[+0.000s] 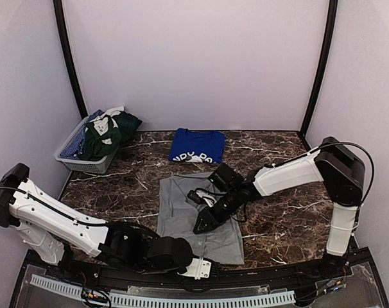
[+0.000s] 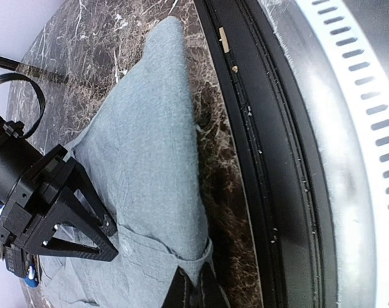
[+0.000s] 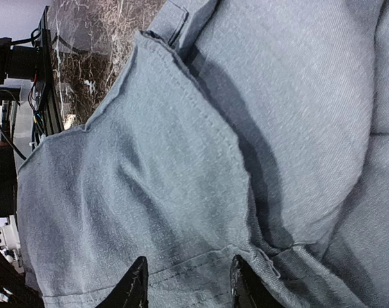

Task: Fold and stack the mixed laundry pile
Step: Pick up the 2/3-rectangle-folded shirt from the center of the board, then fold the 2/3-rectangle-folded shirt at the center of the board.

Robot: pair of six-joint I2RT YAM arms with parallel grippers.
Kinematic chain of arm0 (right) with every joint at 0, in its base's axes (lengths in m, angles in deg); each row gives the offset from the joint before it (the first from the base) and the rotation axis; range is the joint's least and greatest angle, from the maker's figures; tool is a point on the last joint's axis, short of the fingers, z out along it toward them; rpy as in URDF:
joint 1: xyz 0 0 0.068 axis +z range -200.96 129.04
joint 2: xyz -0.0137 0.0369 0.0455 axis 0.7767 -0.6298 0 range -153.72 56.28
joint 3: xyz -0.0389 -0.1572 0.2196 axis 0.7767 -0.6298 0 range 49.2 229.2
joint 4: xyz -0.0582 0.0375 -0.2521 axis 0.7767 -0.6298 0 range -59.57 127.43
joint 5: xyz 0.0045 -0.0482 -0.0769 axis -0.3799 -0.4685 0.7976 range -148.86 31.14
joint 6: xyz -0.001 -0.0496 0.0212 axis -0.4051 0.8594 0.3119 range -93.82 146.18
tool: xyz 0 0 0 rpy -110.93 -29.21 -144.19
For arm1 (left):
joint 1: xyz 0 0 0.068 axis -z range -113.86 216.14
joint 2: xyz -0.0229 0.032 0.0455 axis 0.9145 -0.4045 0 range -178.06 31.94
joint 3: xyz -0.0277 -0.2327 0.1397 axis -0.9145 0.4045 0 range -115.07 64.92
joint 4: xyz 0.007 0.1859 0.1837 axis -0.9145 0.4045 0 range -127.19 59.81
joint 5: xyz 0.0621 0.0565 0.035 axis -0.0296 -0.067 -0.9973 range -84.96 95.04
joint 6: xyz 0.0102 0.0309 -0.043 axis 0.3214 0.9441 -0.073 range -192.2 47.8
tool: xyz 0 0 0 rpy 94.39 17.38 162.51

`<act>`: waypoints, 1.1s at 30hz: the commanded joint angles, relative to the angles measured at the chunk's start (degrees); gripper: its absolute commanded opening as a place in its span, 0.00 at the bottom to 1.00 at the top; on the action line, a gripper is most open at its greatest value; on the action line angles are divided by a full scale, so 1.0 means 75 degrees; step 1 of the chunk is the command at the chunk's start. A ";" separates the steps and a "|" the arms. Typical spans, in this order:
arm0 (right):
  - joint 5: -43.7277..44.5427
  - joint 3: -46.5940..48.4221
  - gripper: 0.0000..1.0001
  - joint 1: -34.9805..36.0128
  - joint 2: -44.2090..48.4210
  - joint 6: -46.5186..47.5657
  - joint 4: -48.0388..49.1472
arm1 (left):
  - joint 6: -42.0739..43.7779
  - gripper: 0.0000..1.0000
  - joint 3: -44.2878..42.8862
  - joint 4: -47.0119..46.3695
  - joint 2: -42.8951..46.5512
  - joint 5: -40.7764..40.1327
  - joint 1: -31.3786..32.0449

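Far left, we see the mesh basket (image 1: 85, 165) holding dark-green and patterned garments (image 1: 108, 135). The grey polo shirt (image 1: 181, 212) lies spread near centre, with the folded blue T-shirt (image 1: 196, 144) beyond it. The right gripper (image 3: 188, 282) rests half-open on the polo, and the left gripper (image 2: 191, 289) pinches its near hem.

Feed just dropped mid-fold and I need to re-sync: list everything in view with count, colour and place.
grey polo shirt: one, light grey, spread out at the table's centre-front
blue T-shirt: one, royal blue with white print, folded, behind the grey polo shirt
basket garments: several, dark green, patterned and white, heaped in the basket
mesh basket: one, grey, far-left corner
table: one, dark marble
left gripper: one, shut on the polo's near edge
right gripper: one, black, open, on the polo's middle
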State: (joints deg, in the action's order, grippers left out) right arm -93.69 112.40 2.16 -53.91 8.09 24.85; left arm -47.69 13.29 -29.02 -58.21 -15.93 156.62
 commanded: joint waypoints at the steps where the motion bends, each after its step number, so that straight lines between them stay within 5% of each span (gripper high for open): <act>1: 0.0353 0.0189 0.44 -0.0100 0.0633 0.0268 -0.1187 | -0.0896 0.00 -0.0627 0.1832 0.0618 0.1247 0.0054; 13: 0.0950 0.2070 0.53 -0.1379 -0.0056 0.0970 -0.1750 | -0.1287 0.00 -0.2225 0.3578 0.0462 0.2490 -0.0100; 20: 0.1622 0.2730 0.49 -0.1578 -0.1128 0.1115 -0.1792 | -0.0809 0.00 -0.2931 0.3867 0.0529 0.3086 -0.1032; 33: 0.0530 0.2259 0.37 -0.1352 -0.1587 0.1111 -0.1192 | 0.1138 0.00 -0.3385 0.3036 -0.0148 0.3438 -0.2678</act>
State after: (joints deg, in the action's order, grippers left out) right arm -86.96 131.69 -9.47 -65.04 16.27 15.15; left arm -45.59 -10.40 -2.62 -58.25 8.64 139.20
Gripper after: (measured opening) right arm 0.370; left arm 0.017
